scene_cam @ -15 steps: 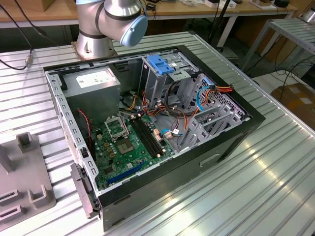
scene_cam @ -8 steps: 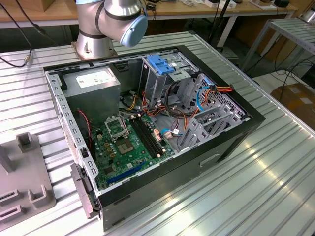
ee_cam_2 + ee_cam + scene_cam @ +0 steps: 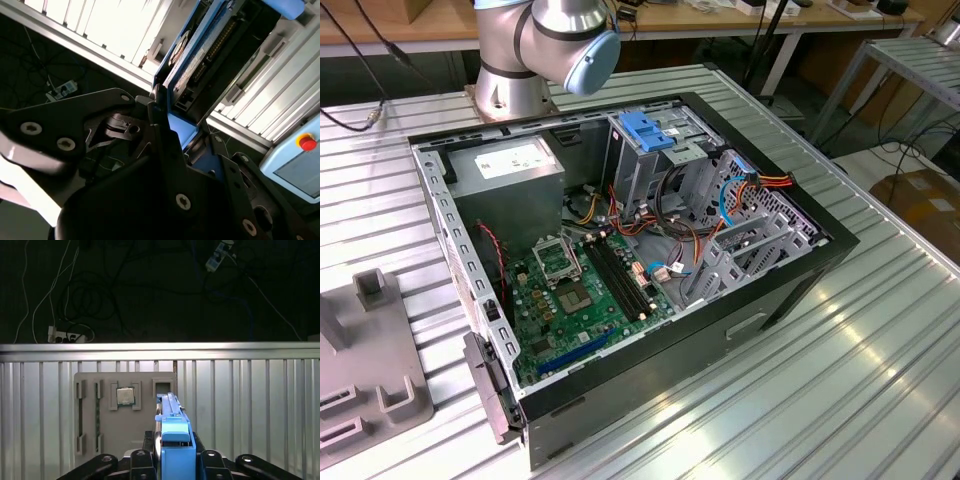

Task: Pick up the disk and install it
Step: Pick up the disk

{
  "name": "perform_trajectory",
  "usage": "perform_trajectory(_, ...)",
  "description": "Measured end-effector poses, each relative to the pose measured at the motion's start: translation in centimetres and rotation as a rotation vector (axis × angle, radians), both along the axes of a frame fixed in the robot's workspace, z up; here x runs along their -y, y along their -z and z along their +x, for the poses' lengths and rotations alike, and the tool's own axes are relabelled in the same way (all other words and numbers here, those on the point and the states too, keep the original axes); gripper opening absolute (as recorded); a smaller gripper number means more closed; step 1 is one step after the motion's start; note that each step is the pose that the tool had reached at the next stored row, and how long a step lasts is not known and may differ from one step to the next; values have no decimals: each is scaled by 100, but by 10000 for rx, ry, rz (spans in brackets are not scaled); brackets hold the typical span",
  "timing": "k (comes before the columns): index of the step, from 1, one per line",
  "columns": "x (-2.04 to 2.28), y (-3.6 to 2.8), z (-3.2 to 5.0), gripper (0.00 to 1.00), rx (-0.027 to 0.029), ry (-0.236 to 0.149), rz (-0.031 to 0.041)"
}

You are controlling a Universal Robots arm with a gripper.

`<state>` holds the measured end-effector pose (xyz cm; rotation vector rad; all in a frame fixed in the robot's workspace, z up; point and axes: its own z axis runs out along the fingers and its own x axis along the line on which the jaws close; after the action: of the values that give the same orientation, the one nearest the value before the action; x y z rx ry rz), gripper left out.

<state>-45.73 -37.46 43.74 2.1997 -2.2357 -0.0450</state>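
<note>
In the first wrist view the disk (image 3: 169,412) is seen edge-on, a thin grey slab capped by blue plastic carrier rails. It stands upright between the black links of my gripper (image 3: 173,455), which is shut on it. The second wrist view shows the disk (image 3: 200,60) from the side, with its blue rail and its connector edge, held at the fingers (image 3: 161,117). It hangs above the ribbed metal table, over a grey fixture plate (image 3: 105,440). The arm's base and elbow (image 3: 550,40) stand behind the open computer case (image 3: 790,290).
The case lies open with a green motherboard (image 3: 580,290), a grey power-supply box (image 3: 510,165) and a metal drive cage topped by a blue latch (image 3: 650,130). The fixture plate holds a square chip (image 3: 125,396). A pendant with a red button (image 3: 307,142) lies nearby.
</note>
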Motion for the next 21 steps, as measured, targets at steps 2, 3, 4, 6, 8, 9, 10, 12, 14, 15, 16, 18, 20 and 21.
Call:
perform_trajectory(2,0,-26,1,37,-1,0,0)
perform_trajectory(3,0,-36,2,37,-3,0,0)
perform_trajectory(4,0,-66,3,37,-5,0,0)
perform_trajectory(6,0,-112,5,37,-7,0,0)
perform_trajectory(8,0,-143,6,37,-10,0,0)
perform_trajectory(9,0,-157,6,37,-9,0,0)
perform_trajectory(10,0,-184,7,37,-11,0,0)
perform_trajectory(12,0,-216,7,37,-11,0,0)
perform_trajectory(14,0,-270,10,37,-12,0,0)
perform_trajectory(15,0,-299,12,37,-14,0,0)
perform_trajectory(16,0,-310,12,37,-14,0,0)
perform_trajectory(18,0,-343,13,37,-15,0,0)
perform_trajectory(20,0,-373,15,37,-16,0,0)
perform_trajectory(21,0,-399,16,37,-18,0,0)
